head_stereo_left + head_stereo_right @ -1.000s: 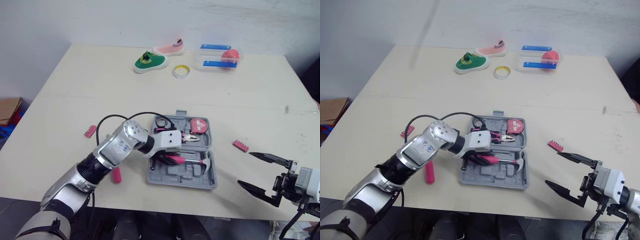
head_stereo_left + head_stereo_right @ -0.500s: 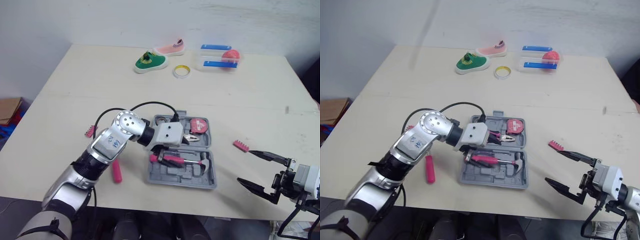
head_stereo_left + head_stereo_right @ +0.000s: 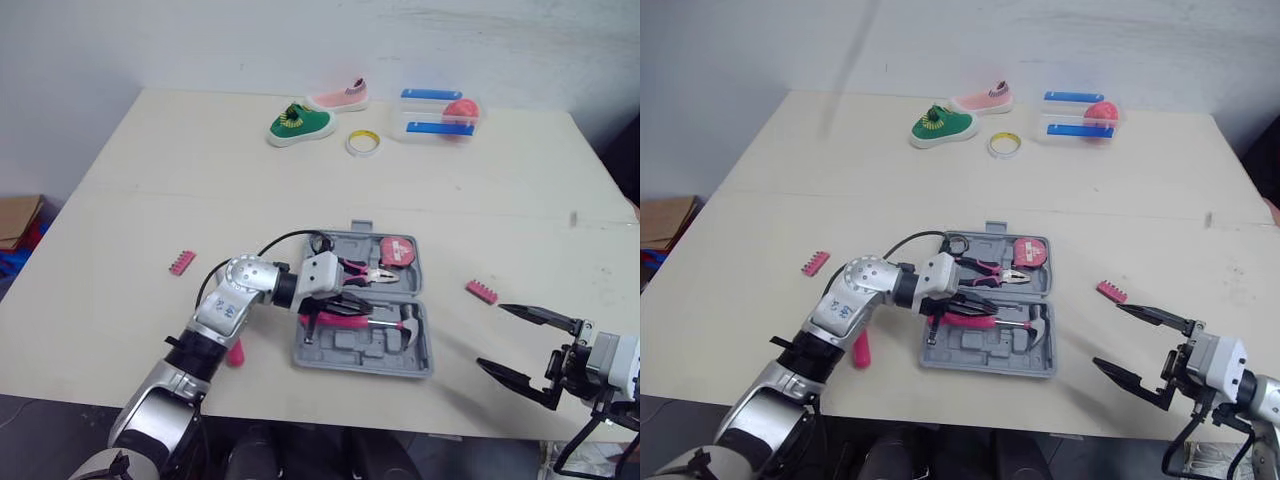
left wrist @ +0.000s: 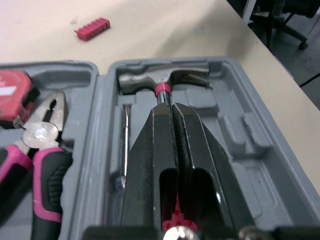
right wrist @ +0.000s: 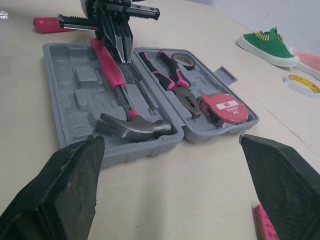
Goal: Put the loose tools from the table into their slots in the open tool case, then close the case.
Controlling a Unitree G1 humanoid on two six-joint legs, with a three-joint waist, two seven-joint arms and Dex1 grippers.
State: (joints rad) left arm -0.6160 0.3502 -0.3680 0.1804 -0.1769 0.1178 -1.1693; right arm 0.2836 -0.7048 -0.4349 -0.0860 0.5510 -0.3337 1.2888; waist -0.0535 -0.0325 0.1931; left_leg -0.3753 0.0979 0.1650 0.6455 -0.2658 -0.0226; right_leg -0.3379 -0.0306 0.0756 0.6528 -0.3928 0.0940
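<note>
We see the pale counter [image 3: 200, 170] running across most of the head view. The grey tool case [image 3: 350, 350] lies open on it, low and just right of the frame's centre. The right pincer [image 3: 490, 336] hangs at the lower right corner, over the counter, with its fingers spread wide apart. The left pincer [image 4: 173, 106] is inside the case with its two fingers drawn together, lying along the handle of the hammer [image 4: 162, 79]. They do not clamp it. The hammer sits in the near half of the case, head toward the right of the frame. The pliers [image 4: 42, 135] and the red tape measure [image 3: 400, 250] rest in the far half. A pink-handled tool [image 3: 861, 348] lies loose on the counter just left of the case, partly behind the left arm. Two small pink bit strips are also loose, one [image 3: 180, 263] well to the left and one [image 3: 481, 292] to the right of the case.
</note>
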